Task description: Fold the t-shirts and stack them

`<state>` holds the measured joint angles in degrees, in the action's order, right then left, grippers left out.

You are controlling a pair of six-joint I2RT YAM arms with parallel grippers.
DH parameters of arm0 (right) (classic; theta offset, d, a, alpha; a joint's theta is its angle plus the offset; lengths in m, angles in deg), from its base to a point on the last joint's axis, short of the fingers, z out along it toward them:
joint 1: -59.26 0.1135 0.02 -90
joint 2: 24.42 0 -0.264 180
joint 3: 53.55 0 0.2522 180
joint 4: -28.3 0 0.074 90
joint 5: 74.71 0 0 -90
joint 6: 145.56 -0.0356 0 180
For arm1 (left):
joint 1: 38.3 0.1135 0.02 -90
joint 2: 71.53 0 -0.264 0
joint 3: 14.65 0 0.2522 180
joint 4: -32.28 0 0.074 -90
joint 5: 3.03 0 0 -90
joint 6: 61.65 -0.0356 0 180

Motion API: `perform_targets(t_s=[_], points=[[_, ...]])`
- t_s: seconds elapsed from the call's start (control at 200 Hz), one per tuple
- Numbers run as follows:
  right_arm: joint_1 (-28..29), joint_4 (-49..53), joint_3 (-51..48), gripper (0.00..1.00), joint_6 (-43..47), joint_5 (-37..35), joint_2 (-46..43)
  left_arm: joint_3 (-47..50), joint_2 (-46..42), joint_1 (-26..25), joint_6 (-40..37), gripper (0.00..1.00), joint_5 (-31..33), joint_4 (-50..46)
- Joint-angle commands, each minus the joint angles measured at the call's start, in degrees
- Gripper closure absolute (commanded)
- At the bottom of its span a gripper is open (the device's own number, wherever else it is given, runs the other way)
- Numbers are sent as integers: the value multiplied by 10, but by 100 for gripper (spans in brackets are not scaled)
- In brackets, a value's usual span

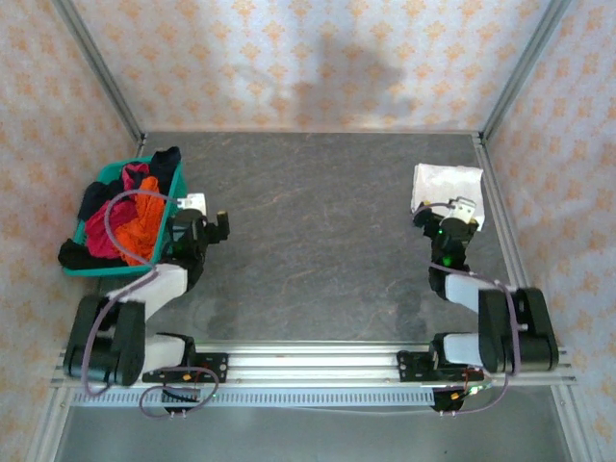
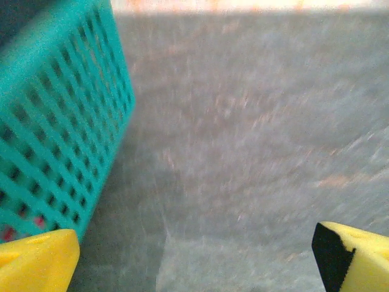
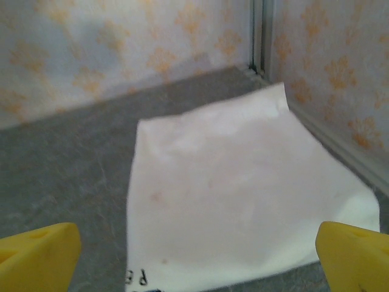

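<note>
Room is widest in the middle: the dark counter [image 1: 318,221] lies bare from the teal basket [image 1: 108,174] at one side across to the white t-shirt [image 1: 445,185], which lies folded flat well apart from the basket, by the far corner on the opposite side. Patterned walls [image 1: 289,58] close off the back and both sides. The basket sits hard against one of them, and the white t-shirt's outer edge runs just beside the foot of the other.

The basket is heaped with the orange t-shirt [image 1: 144,217], the crimson-pink t-shirt [image 1: 104,236] and the dark t-shirt [image 1: 96,195]. Dark cloth hangs over the basket's rim at its far and near corners.

My left gripper [image 1: 207,212] stands just beside the basket's inner wall, jaws spread wide with nothing between them. My right gripper [image 1: 462,210], far from the basket, is over the white t-shirt's near edge, also spread wide and holding nothing; I cannot tell whether it touches the cloth.

From above I see the heap. My left wrist view, blurred, gives the basket's lattice side [image 2: 55,128] instead, with a speck of red through the low holes and bare counter ahead of my left gripper [image 2: 194,261]. My right wrist view shows small dark marks on the white t-shirt's [image 3: 237,201] near edge, between the fingers of my right gripper [image 3: 194,258]
</note>
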<state>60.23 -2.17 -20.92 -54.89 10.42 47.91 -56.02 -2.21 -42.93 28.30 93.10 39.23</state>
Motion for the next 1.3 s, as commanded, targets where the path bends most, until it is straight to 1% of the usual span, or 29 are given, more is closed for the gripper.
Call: perform_targets(t_s=[0.0, 0.125, 0.23, 0.31, 0.355, 0.415, 0.485, 0.545, 0.57, 0.645, 0.686, 0.776, 0.866, 0.961, 1.006, 1.031, 1.166, 1.221, 1.291], points=[[15, 97, 32, 1, 1, 18, -64, -63, -94, -1, -12, 0, 39, -119], [47, 182, 74, 1, -5, 41, -104, -108, -165, 0, -15, 0, 50, -218], [69, 208, 97, 1, -19, 63, -116, -153, -171, 0, -10, 0, 45, -292], [92, 240, 127, 1, -25, 83, -114, -179, -170, 1, 9, 0, 51, -325], [112, 256, 145, 1, -19, 88, -110, -192, -168, 4, 27, 0, 69, -341], [147, 264, 163, 1, -6, 85, -104, -217, -161, 13, 68, 0, 111, -370], [185, 277, 187, 1, 8, 85, -94, -254, -141, 27, 100, 0, 129, -417], [217, 287, 207, 1, 21, 88, -84, -288, -116, 30, 156, 0, 194, -468], [230, 291, 215, 1, 27, 89, -78, -303, -105, 35, 168, 0, 206, -491], [268, 302, 238, 1, 44, 89, -63, -333, -72, 47, 175, 0, 193, -532], [286, 310, 250, 1, 53, 88, -56, -347, -55, 55, 203, 0, 201, -561], [320, 322, 276, 1, 66, 90, -48, -375, -20, 73, 252, 0, 197, -622], [339, 334, 297, 1, 64, 100, -31, -375, 1, 89, 285, 0, 191, -653], [345, 338, 306, 1, 56, 113, -29, -342, 5, 117, 300, 0, 161, -651], [346, 341, 307, 1, 53, 114, -30, -322, 3, 134, 304, 0, 136, -646], [347, 343, 307, 1, 53, 114, -31, -311, 2, 144, 325, 0, 122, -643], [347, 348, 306, 1, 57, 108, -30, -260, 10, 182, 355, 0, 47, -610], [347, 347, 305, 1, 58, 104, -28, -250, 21, 194, 364, 2, 23, -596], [347, 351, 306, 1, 56, 105, -26, -249, 43, 204, 372, 9, 9, -588]])
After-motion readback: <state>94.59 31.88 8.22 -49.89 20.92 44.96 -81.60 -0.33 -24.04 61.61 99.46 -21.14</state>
